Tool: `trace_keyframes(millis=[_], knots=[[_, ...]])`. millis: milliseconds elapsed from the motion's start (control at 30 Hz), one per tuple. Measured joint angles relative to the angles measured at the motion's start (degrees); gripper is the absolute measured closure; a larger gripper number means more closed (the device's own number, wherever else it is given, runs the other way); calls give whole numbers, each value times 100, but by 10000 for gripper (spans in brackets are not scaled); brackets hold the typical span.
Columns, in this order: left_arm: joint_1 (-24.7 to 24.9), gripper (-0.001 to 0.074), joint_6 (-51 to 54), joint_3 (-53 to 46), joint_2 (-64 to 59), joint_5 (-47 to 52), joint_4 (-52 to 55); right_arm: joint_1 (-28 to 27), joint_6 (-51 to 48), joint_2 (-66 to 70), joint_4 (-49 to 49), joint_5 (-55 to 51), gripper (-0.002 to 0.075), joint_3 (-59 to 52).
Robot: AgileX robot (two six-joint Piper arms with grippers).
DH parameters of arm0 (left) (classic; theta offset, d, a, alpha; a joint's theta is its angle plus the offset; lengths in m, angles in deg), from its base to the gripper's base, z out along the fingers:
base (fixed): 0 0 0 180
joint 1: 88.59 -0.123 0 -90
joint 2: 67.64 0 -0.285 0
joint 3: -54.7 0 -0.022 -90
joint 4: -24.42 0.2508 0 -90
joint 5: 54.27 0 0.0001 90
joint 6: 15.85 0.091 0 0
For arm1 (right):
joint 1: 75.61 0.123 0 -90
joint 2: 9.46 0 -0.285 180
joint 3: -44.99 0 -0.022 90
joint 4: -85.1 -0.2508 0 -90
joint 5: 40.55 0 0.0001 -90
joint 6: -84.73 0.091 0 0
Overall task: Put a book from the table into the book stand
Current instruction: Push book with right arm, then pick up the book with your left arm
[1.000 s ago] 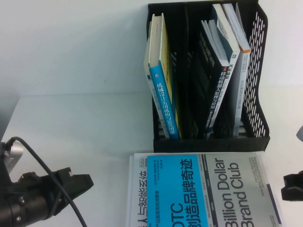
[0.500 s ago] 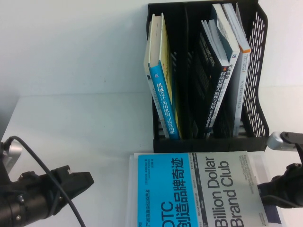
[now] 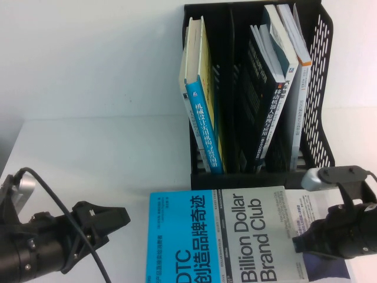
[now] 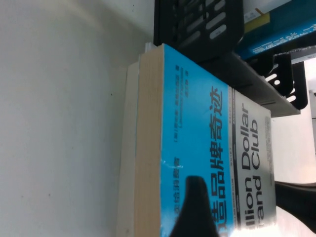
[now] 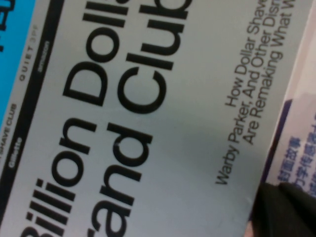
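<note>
White table (image 3: pixel 106 153): book (image 3: pixel 224 236) reads "Billion Dollar Brand Club".

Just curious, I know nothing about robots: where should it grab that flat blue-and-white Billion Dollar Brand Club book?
Probably the book by its thick page edge, approached level from the robot's left: it lies flat, and that edge faces the open left gripper. The right gripper sits at its right edge.
</note>
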Motion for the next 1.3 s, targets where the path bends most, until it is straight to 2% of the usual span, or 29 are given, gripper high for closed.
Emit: trace_keyframes(millis=[133, 233, 333, 500, 600, 800, 1067, 1300], knots=[[-22, 241, -71, 166, -192, 63, 337, 207, -124, 13, -25, 236, 728, 0], [-241, 241, -106, 236, -442, 402, 464, 363, -182, 53, -115, 354, 728, 4], [-751, 241, 178, 260, -816, 902, 515, 458, -209, 249, -188, 319, 728, 107], [-1929, 239, 810, 282, -1623, 2185, 665, 514, -219, 536, -398, 39, 728, 425], [-2200, 238, 1143, 338, -2230, 2722, 474, 514, -219, 653, -453, -130, 728, 542], [-2121, 222, 1598, 859, -3426, 2945, 561, 514, -219, 706, -537, -269, 728, 611], [-1990, 213, 1812, 1130, -4352, 2969, 523, 514, -219, 710, -552, -364, 728, 625], [-1456, 213, 1663, 1162, -4721, 2969, 267, 514, -219, 710, -552, -377, 728, 625]])
